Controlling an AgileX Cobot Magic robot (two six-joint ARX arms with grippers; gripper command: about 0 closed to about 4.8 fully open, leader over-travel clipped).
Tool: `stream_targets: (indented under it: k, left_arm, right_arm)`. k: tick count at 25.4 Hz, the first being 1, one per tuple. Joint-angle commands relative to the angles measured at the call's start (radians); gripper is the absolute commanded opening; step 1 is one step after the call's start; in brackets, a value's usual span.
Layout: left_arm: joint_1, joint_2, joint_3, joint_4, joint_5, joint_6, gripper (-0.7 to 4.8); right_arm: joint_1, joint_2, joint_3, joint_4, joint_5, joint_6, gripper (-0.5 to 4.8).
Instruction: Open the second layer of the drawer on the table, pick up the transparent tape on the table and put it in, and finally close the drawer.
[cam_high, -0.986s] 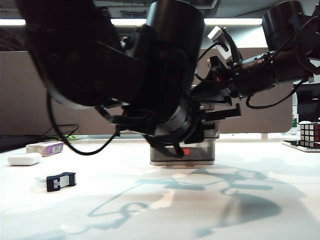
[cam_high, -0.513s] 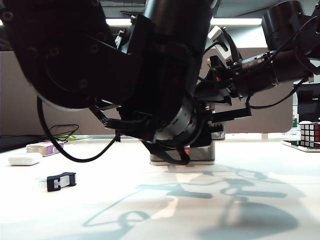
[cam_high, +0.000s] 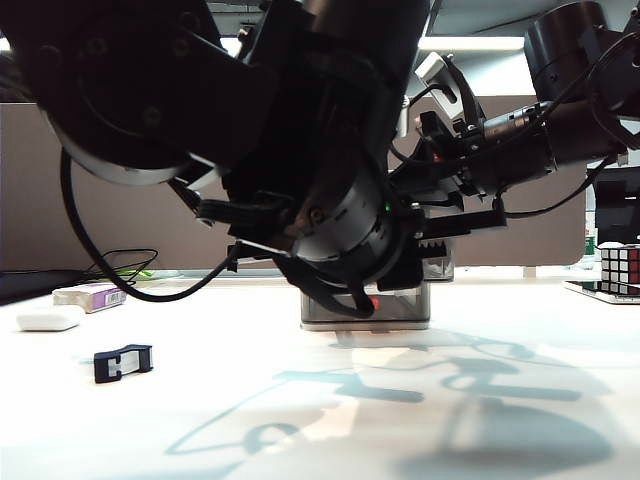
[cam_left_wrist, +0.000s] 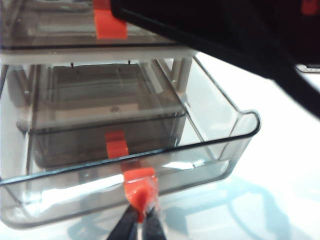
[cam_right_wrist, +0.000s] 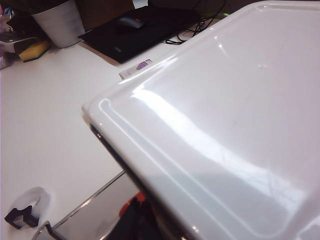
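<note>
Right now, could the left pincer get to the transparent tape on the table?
Probably not yet: the left pincer is shut on the red-orange tab of the pulled-out second layer. The transparent tape lies apart on open table, unobstructed once it lets go.

backdrop: brown partition panel (cam_high: 60, 190) | lighting: ceiling strip light (cam_high: 470, 43), lit | beyond: dim office ceiling

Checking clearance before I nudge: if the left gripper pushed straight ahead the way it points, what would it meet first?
The left gripper is shut on the pulled-out middle drawer's red tab, so it would probably press that drawer's front back toward the frame.
</note>
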Motion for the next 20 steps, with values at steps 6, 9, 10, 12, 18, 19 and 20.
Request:
stream_targets:
  k: [6,9,10,12,18,19,20]
  left_arm:
    - [-0.033,-0.013,-0.006,-0.075,0.03,0.0,2.04]
    - [-0.051,-0.061,-0.007,-0.198,0.027,0.0,2.12]
    - [-0.052,-0.085,-0.011,-0.249,0.027,0.0,2.14]
    - [-0.053,-0.132,-0.034,-0.305,0.027,0.002,2.15]
    - [-0.029,-0.424,-0.216,-0.424,0.033,0.055,2.15]
    - [-0.021,-0.468,-0.232,-0.457,0.041,0.071,2.15]
    - [-0.011,-0.512,-0.243,-0.5,0.059,0.086,2.15]
  right_arm:
    - [0.0,-0.002,0.007,0.008,0.014,0.001,-0.05]
    - [0.0,-0.002,0.007,0.005,0.014,0.0,-0.05]
    - [0.0,-0.002,0.007,0.002,0.014,0.0,-0.05]
    - [0.0,-0.002,0.006,-0.001,0.013,0.0,-0.05]
    - [-0.001,-0.002,0.006,-0.022,-0.012,0.0,-0.04]
    - [-0.001,-0.002,0.006,-0.022,-0.012,0.0,-0.05]
    - [-0.001,-0.002,0.006,-0.02,-0.013,0.0,-0.05]
